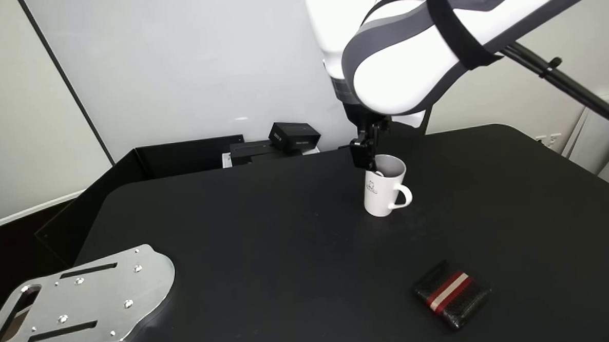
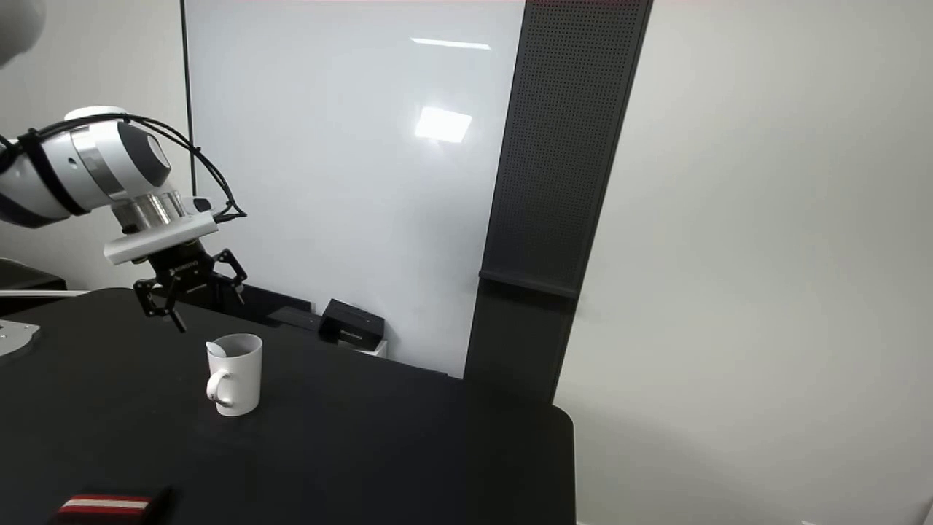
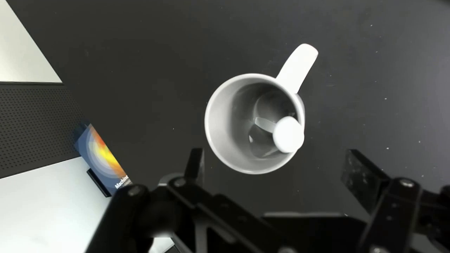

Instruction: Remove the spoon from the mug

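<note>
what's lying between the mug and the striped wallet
Only black tabletop lies between the mug and the striped wallet; both exterior views show no object in that stretch.

A wallet [image 1: 452,295] lies on the table [image 1: 267,265], with a metal plate [image 1: 97,298] at one edge, and a box [image 1: 295,136] and a white panel [image 1: 202,67] show beyond another.
</note>
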Robot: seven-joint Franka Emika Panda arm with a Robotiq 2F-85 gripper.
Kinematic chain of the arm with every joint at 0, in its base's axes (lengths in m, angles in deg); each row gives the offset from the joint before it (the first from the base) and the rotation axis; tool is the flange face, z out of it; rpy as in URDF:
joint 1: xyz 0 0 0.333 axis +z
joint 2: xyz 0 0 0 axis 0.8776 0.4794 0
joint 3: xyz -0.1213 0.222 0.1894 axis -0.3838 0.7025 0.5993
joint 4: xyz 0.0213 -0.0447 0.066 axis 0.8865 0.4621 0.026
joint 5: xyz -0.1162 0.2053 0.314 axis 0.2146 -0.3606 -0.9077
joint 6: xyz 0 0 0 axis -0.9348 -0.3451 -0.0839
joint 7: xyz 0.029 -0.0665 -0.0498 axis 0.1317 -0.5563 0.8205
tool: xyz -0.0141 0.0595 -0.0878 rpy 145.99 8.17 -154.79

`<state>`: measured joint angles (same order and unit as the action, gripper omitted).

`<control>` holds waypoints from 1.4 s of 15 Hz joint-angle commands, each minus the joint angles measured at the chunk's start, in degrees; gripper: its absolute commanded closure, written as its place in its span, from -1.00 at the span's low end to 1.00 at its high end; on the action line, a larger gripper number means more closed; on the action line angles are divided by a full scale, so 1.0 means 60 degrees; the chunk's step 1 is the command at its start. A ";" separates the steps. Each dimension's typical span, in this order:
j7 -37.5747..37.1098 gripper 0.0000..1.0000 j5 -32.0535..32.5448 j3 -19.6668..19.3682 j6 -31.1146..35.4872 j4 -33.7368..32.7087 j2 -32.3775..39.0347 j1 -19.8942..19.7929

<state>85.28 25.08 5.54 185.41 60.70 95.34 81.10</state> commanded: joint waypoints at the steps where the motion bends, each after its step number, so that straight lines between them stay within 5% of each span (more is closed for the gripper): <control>1: -0.0186 -1.00 -0.0143 -0.0096 0.0145 0.0006 0.0075 0.0044; 21: -0.0136 -1.00 -0.0624 -0.0210 0.0237 0.0074 0.0349 0.0049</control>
<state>85.27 21.95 4.86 186.46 61.23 97.31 81.10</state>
